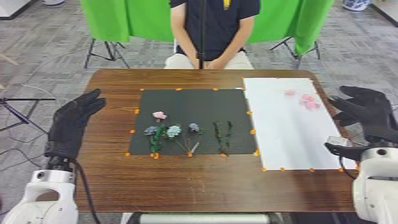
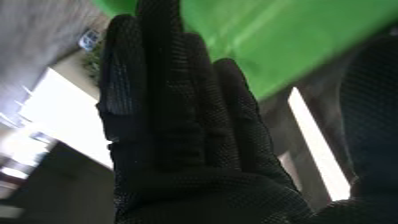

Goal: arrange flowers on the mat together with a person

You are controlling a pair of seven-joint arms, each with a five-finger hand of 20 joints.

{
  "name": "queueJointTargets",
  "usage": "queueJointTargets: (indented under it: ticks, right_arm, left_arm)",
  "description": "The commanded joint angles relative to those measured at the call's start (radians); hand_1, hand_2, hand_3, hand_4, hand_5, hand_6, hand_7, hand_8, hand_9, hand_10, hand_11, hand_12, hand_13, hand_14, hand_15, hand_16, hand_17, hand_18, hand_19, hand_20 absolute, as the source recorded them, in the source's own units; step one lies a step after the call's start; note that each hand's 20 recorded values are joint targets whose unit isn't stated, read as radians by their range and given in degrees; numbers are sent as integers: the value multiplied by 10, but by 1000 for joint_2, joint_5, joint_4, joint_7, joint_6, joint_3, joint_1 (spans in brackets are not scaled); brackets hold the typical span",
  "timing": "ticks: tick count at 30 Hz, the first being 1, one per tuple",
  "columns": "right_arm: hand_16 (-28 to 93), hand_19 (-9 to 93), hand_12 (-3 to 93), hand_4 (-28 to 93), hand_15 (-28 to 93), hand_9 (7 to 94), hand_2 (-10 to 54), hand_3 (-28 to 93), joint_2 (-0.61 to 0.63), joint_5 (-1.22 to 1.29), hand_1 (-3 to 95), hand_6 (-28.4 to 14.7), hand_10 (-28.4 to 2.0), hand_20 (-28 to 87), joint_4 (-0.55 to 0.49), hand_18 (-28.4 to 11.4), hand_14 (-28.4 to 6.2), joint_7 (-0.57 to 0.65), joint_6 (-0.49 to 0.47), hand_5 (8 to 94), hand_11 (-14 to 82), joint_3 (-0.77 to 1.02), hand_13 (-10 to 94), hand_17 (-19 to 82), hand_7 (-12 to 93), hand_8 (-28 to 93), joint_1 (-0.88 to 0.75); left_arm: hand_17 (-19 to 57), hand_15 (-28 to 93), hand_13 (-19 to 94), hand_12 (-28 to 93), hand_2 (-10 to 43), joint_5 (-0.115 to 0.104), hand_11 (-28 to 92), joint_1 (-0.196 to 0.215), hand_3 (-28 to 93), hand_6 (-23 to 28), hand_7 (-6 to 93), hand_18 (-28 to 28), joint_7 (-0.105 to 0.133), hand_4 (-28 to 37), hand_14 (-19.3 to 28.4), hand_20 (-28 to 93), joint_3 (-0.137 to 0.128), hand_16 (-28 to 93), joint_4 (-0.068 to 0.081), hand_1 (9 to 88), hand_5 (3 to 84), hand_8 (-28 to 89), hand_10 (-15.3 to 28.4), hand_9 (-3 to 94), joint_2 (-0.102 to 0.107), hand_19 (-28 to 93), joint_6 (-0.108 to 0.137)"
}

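Note:
In the head view, my left hand is held open over the table's left edge, left of the black mat. My right hand is open beyond the table's right edge, beside the white mat. On the black mat lie a pink flower, blue flowers with stems, a bluish flower and green leafy stems. Pink blossoms lie on the white mat's upper right. In the right wrist view, my right hand has straight fingers and holds nothing.
Orange tape pieces mark the mats' edges on the brown table. A person sits at the far side with hands together below the table's far edge. A green cloth hangs behind.

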Motion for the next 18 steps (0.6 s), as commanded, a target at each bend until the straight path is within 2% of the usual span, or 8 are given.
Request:
queueJointTargets:
  ticks: [1,4,6,10,18]
  right_arm:
    - [204,728,126,-261,279,750,-95,627,220,-321,312,-64,-165,266,147,-86,-73,116,-238,568,110,-136,894,655,83,-78,251]
    - [212,768,123,-275,285,767,-95,628,241,-391,319,-64,-162,239,221,-68,-59,123,-281,573,112,-184,929,689,82,-80,326]
    - [216,800,124,-279,300,772,-95,629,250,-428,321,-66,-163,177,270,-62,-56,130,-345,575,113,-218,936,696,81,-79,383]
    - [215,818,123,-282,320,775,-95,615,250,-458,324,-68,-163,160,370,-55,-51,130,-403,575,113,-271,937,703,79,-79,465]
    - [204,843,123,-283,359,790,-95,609,210,-523,319,-67,-158,140,526,-56,-48,104,-424,577,118,-336,937,706,81,-79,578]
  left_arm:
    - [22,94,326,145,32,-6,171,4,626,43,129,103,-10,-258,162,132,-2,48,-3,225,456,-52,136,441,4,29,13]
    - [22,92,326,145,31,-6,172,3,626,43,129,103,-9,-256,162,132,-4,48,-2,226,457,-53,136,440,3,29,16]
    - [22,92,326,145,30,-9,172,8,627,43,129,103,-4,-255,162,132,-4,48,-4,226,457,-53,136,441,5,29,23]
    - [22,92,326,145,29,-8,172,4,628,43,129,103,-6,-253,162,132,-1,48,-3,228,457,-53,136,441,7,29,23]
    - [22,92,325,145,28,-10,171,10,627,43,130,103,-2,-251,163,131,-3,48,-7,229,456,-53,136,440,2,29,31]
